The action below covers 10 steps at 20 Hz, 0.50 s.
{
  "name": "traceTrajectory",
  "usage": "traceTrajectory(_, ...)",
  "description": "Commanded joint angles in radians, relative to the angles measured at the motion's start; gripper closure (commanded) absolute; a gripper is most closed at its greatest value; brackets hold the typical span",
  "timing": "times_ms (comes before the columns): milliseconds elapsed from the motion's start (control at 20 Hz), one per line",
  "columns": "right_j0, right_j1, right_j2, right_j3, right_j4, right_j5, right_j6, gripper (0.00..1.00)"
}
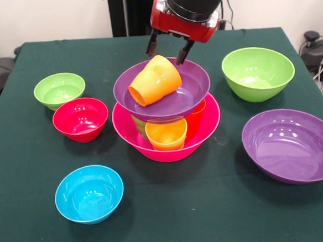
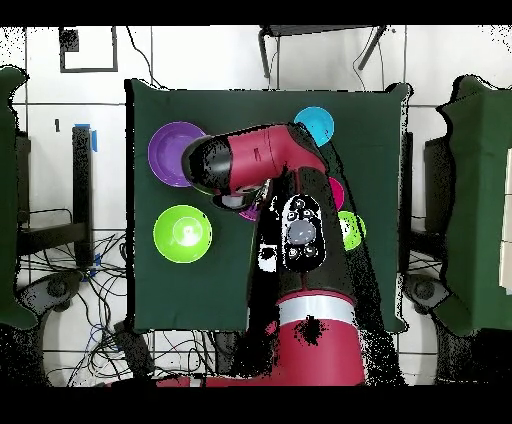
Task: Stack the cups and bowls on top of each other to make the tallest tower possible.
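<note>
Tower [image 1: 167, 118], tabletop [image 1: 212, 206] centre: hot-pink bowl [image 1: 206, 130] holding upright cups, purple bowl [image 1: 195, 82] above, yellow-orange cup [image 1: 154, 80] tipped inside. Gripper [image 1: 168, 48] above, fingers [image 1: 152, 44] spread, empty.

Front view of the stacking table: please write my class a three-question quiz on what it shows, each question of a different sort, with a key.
1. True or false: the yellow-orange cup stands upright in the purple bowl.
2. Which bowl is the tower's base? A) blue B) hot-pink C) red
3. Fill in: the purple bowl rests on ____ standing in the hot-pink bowl.

Key:
1. False; it lies on its side, with the pincer open just above it.
2. B; the blue bowl and the red bowl sit apart on the table.
3. Cups; the orange cup shows in front.
</note>
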<state>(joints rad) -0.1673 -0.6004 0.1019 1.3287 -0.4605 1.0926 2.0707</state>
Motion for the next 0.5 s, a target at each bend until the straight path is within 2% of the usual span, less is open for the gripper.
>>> traceTrajectory(50, 0.019, 0.009, 0.037, 0.091, -0.141, -0.06, -0.216, 0.0)
traceTrajectory(200, 0.029, 0.016, 0.031, 0.079, -0.166, -0.059, -0.193, 0.0)
traceTrajectory(500, 0.016, 0.026, 0.059, 0.077, -0.168, -0.066, -0.191, 0.0)
